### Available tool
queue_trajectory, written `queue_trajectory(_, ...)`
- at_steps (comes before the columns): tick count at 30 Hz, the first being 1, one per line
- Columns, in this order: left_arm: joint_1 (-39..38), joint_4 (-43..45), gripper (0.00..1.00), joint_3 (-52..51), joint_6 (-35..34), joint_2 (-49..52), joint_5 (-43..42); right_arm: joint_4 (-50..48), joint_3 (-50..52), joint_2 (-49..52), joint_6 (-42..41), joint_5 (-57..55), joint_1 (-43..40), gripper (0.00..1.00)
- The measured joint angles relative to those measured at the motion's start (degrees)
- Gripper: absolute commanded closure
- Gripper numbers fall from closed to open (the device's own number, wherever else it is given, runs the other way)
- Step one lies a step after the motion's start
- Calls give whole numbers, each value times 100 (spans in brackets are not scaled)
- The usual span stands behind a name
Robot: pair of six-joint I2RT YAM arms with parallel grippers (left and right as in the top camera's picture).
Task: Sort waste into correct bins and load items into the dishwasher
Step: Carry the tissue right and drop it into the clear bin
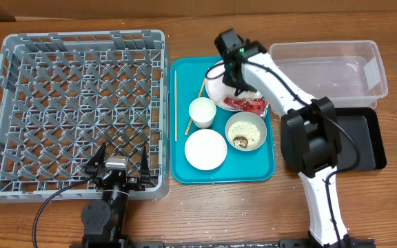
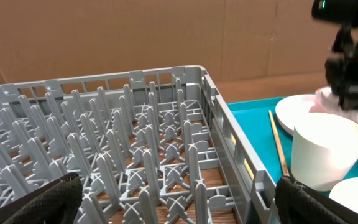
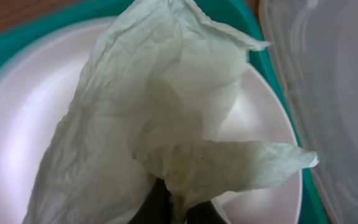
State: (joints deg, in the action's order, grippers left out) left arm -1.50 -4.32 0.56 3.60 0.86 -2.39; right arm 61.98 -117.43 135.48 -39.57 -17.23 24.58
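From above: right pincer [image 1: 234,77] down over the big plate [image 1: 214,88] on the teal tray [image 1: 188,83]; left pincer [image 1: 119,162] spread wide at the grey rack [image 1: 19,55].

From the left wrist: grey rack, cup [image 2: 328,149], chopsticks [image 2: 277,143].

From the right wrist: squeezed tight on the white napkin [image 3: 154,124], over the big plate, beside the clear tub [image 3: 334,93].

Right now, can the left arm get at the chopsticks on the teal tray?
Probably, though not straight across. The left gripper is open and empty, but the side wall of the dish rack stands between it and the chopsticks; it would have to lift over.
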Motion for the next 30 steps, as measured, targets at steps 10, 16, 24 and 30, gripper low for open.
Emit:
queue_trajectory(10, 0, 2, 0, 0, 0, 0, 0, 1029, -1663, -1488, 422, 179, -181, 96)
queue_trajectory(16, 0, 2, 0, 0, 0, 0, 0, 1674, -1659, -1937, -94, -39, -1147, 96)
queue_trajectory(24, 0, 2, 0, 0, 0, 0, 0, 507, 319, -1491, -431, 308, -2258, 95)
queue_trajectory(30, 0, 2, 0, 0, 0, 0, 0, 164, 1091, -1423, -164, 881, -2341, 28)
